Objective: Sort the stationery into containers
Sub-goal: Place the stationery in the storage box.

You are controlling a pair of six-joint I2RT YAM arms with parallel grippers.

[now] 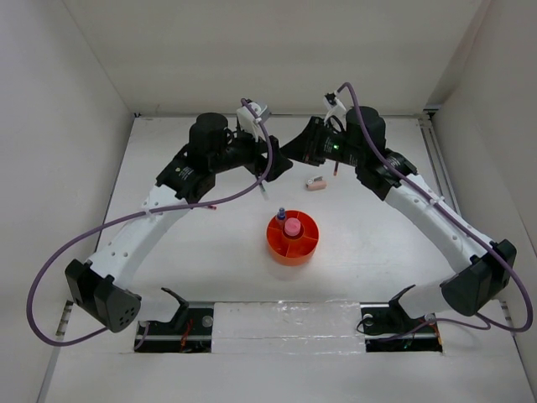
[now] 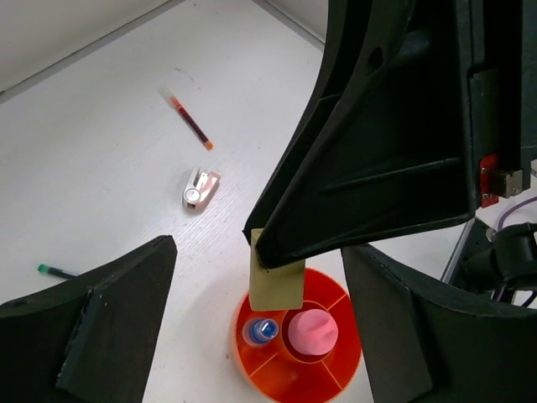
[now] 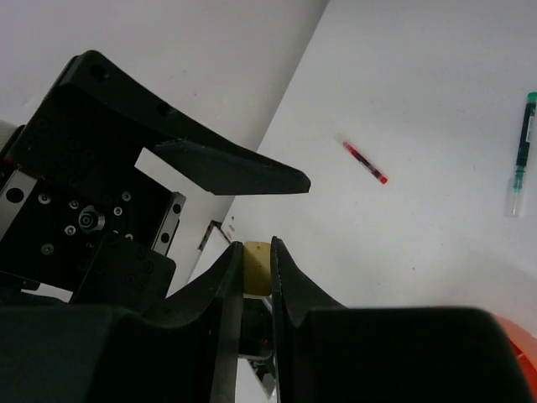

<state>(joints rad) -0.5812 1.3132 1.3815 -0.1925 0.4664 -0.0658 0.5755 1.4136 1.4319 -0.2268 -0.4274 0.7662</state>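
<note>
My right gripper [image 3: 256, 252] is shut on a tan eraser block [image 3: 257, 267], held in the air. In the left wrist view the same eraser [image 2: 277, 275] hangs over the rim of the round orange tray [image 2: 331, 382]. My left gripper [image 2: 256, 252] is open and empty, its fingers either side of the right gripper's tip. The pink tube [image 2: 312, 331] stands in the tray's central cup. The blue-capped bottle [image 2: 262, 331] stands in an outer compartment. A red pen [image 2: 189, 122], a small pink-and-white device and a dark pen [image 2: 54, 271] lie on the table.
In the top view both grippers [image 1: 281, 159] meet behind the tray [image 1: 293, 249], with the small pink-and-white device to their right. White walls close the table at the back and both sides.
</note>
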